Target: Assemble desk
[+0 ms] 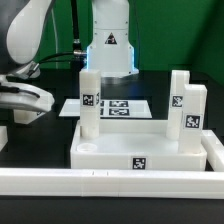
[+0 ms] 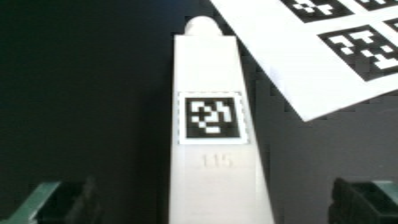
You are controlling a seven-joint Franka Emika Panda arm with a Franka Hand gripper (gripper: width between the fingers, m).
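Black table (image 1: 30, 140) with the long white rail (image 1: 100, 180) across the front. Desk top (image 1: 135, 152) sits just behind the rail, flipped so legs point up.

Legs up on it: one tall at the exterior view's left corner (image 1: 89, 100), two at the exterior view's right, front one (image 1: 189, 118) and one behind it (image 1: 178, 92). Whether they're fully seated, can't tell from here. That looks like three of what I take to be four; the front-left corner looks bare, in plain view in front of the left leg.

Marker board (image 1: 112, 106) lies flat behind the desk, untouched.

Arm sits at the exterior view's left edge, well apart from the desk. Gripper (image 2: 206, 205) is spread wide, holding nothing; finger pads (image 2: 57, 200) stand apart on either side of a tagged white leg (image 2: 217, 130), not touching it. Leg lies on the table beside the marker board corner.

Judgement: this is the last leg, pre-grasp. Left to do: close on it, carry it to the empty corner, seat it.
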